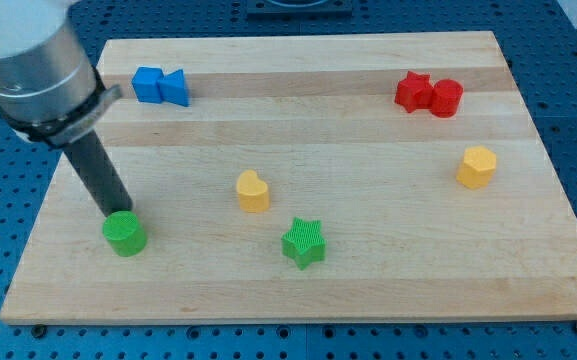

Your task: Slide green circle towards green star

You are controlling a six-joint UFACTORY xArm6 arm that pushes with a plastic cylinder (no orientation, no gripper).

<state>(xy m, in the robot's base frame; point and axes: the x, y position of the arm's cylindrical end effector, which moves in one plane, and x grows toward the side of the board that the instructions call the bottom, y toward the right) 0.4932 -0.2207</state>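
The green circle (125, 234) sits near the view's lower left of the wooden board (388, 290). The green star (304, 243) lies to its right, about a third of the board's width away, at a similar height. My tip (114, 213) is the lower end of the dark rod that comes down from the grey arm at the view's top left. It stands at the green circle's upper left edge, touching it or nearly so.
A yellow heart-like block (253, 191) lies above and between the circle and the star. Two blue blocks (160, 86) sit at the top left. A red star (413, 91) and red cylinder (446, 98) sit top right. A yellow hexagon (477, 166) is at the right.
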